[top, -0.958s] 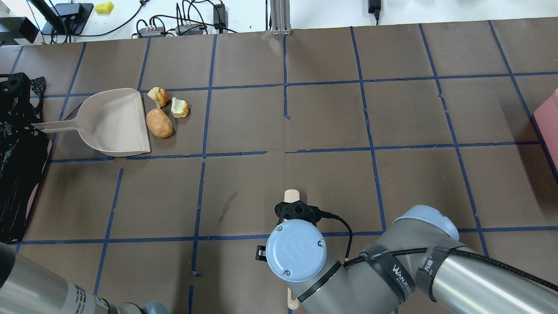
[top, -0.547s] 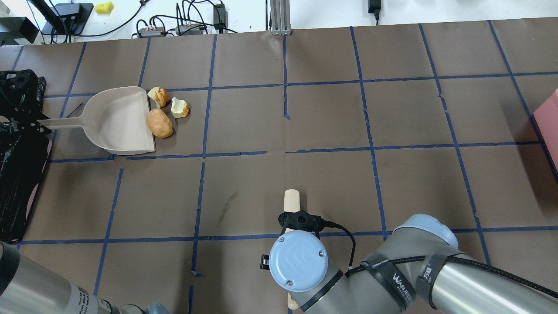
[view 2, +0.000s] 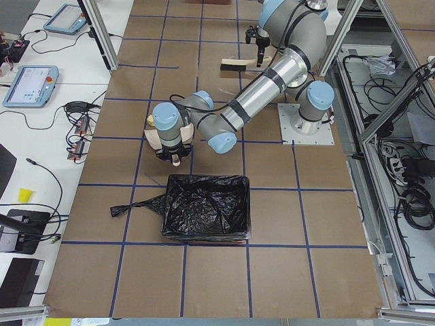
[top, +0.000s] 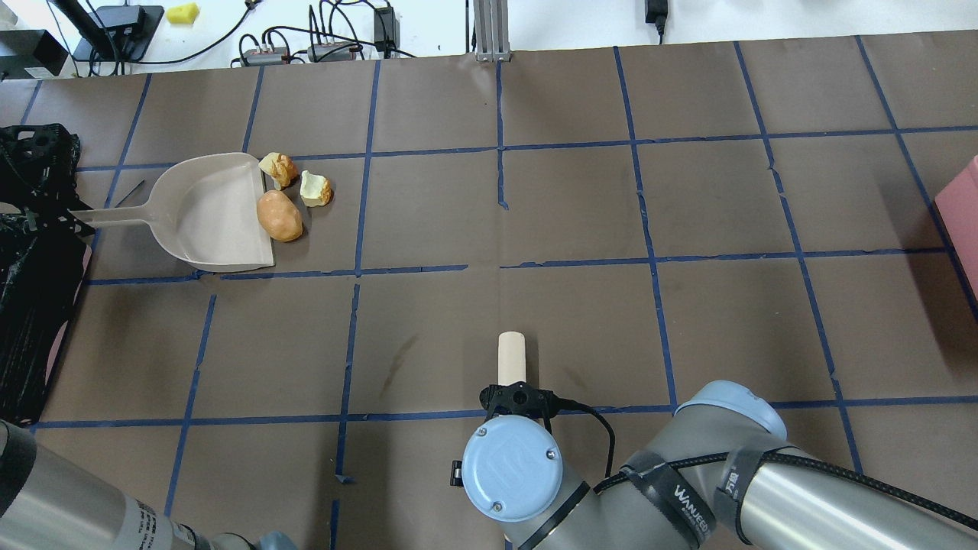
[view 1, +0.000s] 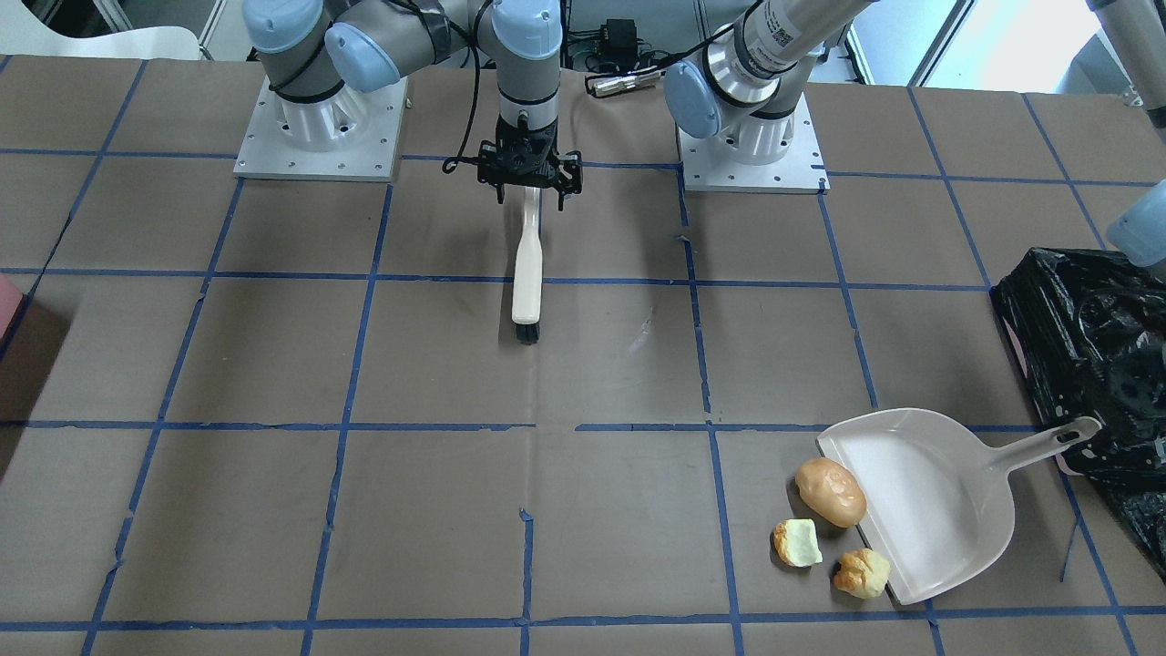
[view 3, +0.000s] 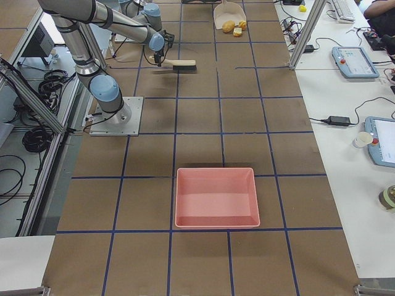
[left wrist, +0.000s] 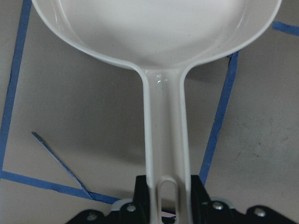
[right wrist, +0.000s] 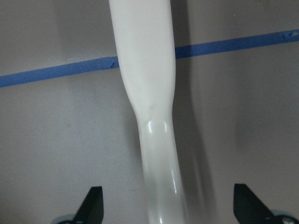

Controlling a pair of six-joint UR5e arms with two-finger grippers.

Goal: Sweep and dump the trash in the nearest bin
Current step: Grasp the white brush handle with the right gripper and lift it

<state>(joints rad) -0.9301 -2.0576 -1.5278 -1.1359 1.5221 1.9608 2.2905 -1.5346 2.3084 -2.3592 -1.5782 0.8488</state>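
Your right claw (view 1: 529,193) points straight down, spread astride the cream plastic brush (view 1: 526,273); left claw (left wrist: 167,193) clenches the handle of the grey plastic dustpan (view 1: 920,501).

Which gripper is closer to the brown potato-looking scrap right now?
Left. The left gripper holds the dustpan by its handle, just across the pan from the potato scrap. The right gripper is open over the brush handle, farther off.
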